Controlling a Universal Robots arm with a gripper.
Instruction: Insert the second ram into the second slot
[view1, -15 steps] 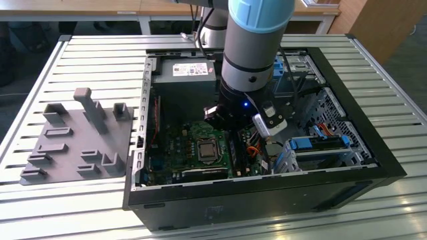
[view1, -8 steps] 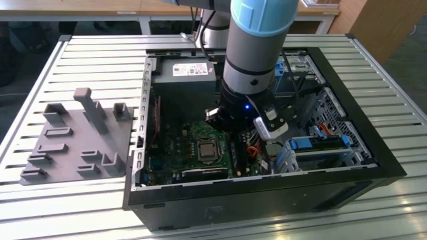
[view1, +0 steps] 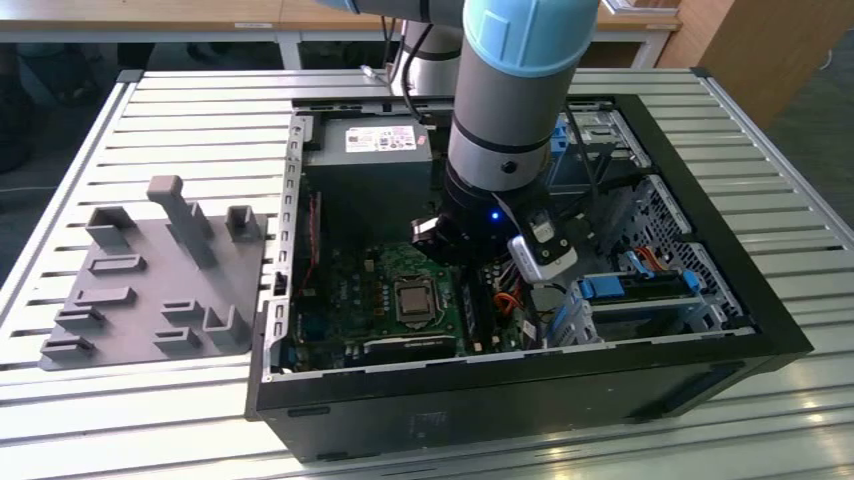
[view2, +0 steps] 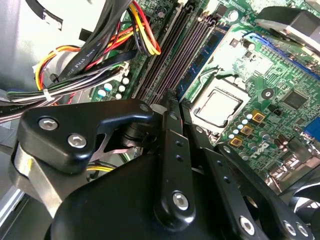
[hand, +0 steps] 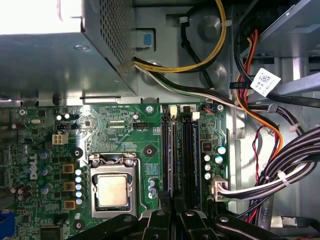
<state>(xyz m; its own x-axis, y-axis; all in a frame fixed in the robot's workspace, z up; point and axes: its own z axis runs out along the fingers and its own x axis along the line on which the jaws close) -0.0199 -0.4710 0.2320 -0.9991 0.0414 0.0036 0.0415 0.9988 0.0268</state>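
- Gripper (hand: 173, 206) fingers drawn together, poised at the near end of the slots (hand: 187, 155).
- Ram (hand: 172, 155) apparently stands edge-on in a slot, its long axis running straight away from the fingertips.

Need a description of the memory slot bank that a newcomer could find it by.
Inside the open black computer case lies the green motherboard. Beside its silver square processor socket, towards the cable bundle, runs the memory slot bank: long, narrow, dark parallel strips, unlike any of the small components around them.
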